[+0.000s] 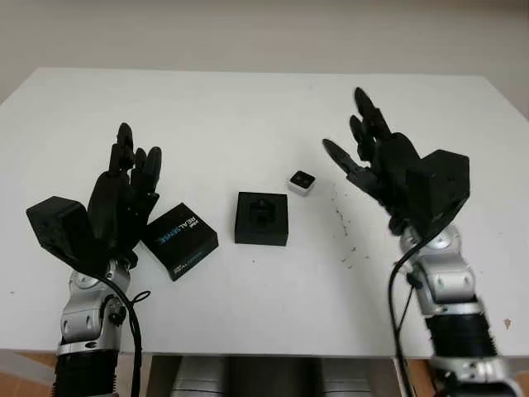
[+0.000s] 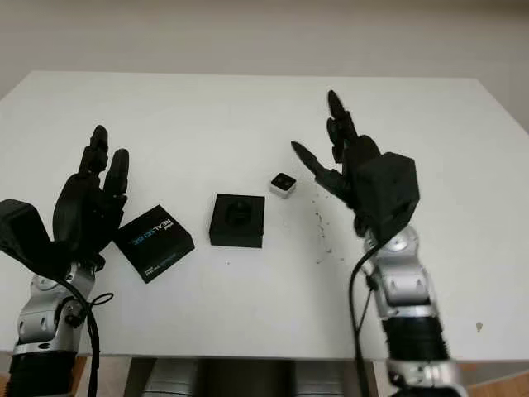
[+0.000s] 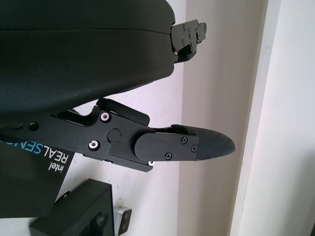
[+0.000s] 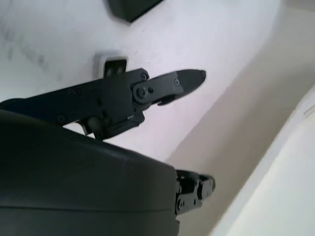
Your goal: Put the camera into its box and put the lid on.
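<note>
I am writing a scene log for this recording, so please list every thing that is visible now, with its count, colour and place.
table: one, white, carries all the things.
camera: one, small, silver-white with dark face, right of centre, beside the box's far right corner.
box: one, black, open, centre of table, black insert with a shaped hollow inside.
lid: one, black with blue and white lettering, left of the box, apart from it.
dark specks: several, right of the box.
left robot hand: one, black, open, raised beside the lid.
right robot hand: one, black, open, raised right of the camera.
</note>
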{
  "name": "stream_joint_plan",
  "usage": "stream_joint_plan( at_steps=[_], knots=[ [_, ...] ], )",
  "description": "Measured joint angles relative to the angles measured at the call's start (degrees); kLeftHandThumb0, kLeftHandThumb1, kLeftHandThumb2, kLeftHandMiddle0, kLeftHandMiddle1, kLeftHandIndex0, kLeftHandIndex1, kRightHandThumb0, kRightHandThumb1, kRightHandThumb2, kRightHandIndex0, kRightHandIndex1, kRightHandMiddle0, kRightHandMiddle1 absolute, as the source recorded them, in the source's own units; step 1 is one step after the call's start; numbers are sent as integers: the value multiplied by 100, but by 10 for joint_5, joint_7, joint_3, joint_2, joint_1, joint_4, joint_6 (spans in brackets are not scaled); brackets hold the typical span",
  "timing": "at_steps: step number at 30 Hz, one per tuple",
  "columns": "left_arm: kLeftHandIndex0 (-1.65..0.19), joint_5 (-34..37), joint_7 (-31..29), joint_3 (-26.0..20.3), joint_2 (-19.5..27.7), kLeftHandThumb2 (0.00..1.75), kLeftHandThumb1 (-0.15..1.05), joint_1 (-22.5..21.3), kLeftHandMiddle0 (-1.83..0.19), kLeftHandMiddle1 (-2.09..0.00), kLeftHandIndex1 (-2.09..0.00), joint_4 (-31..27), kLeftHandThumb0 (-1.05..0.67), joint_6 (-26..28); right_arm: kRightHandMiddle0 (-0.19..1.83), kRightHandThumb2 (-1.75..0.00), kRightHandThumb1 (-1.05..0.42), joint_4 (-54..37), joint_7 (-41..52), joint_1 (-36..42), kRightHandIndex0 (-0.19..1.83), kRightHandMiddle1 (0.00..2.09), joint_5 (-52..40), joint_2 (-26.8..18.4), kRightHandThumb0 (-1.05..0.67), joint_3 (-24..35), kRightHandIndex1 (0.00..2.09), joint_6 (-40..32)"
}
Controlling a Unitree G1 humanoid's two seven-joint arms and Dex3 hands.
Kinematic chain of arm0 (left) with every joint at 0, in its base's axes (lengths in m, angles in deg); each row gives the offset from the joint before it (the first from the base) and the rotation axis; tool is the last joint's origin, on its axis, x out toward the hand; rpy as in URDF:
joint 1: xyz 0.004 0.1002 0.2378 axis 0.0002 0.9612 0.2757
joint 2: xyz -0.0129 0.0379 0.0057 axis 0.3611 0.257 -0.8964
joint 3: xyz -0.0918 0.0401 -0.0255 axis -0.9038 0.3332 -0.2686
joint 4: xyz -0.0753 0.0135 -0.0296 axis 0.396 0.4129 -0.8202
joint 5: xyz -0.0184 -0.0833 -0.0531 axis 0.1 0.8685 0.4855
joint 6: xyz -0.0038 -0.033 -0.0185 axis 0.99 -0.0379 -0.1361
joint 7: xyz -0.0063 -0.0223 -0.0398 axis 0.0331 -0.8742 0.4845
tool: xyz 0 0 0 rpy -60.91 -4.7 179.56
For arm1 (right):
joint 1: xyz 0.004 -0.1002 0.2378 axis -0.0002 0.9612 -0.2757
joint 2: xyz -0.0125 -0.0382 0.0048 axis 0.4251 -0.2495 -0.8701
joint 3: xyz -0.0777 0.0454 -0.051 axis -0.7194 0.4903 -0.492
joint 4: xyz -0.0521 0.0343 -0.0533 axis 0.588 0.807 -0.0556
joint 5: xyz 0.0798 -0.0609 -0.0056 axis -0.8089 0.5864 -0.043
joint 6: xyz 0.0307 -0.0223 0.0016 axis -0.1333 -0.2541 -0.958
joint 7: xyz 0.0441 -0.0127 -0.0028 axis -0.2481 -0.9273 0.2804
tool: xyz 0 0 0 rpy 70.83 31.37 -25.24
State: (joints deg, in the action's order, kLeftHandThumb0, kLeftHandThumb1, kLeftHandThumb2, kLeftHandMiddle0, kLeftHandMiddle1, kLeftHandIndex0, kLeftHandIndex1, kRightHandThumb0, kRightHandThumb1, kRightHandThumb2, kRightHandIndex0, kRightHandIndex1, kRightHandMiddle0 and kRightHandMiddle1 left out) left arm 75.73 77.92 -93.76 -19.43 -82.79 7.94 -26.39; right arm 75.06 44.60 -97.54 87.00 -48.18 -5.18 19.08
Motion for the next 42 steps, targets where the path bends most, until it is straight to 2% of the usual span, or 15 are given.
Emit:
stream_joint_plan(
  at_steps=[5,9,14,22,31,34,42],
  knots=[
    [19,-1,2,0,0,34,105,2,19,0,-2,-1,-66,2,31,-5,-83,141,42,-97,30,22,86,-73,-38,-66,19,110],
    [19,-1,0,-1,4,35,105,3,19,0,-1,-2,-65,3,32,-5,-83,244,33,-152,30,20,162,-94,-38,-121,17,190],
    [19,-1,-1,-1,5,35,105,3,19,0,-2,-3,-65,4,41,-5,-82,327,3,-208,36,17,240,-104,-33,-175,15,252],
    [19,-5,2,2,5,34,105,3,19,0,-1,-4,-65,7,45,-6,-85,426,-60,-283,42,13,346,-107,-33,-259,15,313],
    [18,-23,10,6,5,33,105,3,19,0,-3,-4,-66,5,53,-5,-82,523,-211,-321,51,13,419,-95,-32,-332,16,368],
    [18,-25,11,7,5,33,105,4,19,0,-3,-4,-66,-1,52,-5,-82,540,-237,-328,51,12,426,-85,-33,-344,15,372],
    [19,-24,11,6,3,32,105,4,19,0,-4,-4,-65,-4,50,-6,-85,561,-233,-333,47,9,408,-55,-33,-343,12,371]
  ],
)
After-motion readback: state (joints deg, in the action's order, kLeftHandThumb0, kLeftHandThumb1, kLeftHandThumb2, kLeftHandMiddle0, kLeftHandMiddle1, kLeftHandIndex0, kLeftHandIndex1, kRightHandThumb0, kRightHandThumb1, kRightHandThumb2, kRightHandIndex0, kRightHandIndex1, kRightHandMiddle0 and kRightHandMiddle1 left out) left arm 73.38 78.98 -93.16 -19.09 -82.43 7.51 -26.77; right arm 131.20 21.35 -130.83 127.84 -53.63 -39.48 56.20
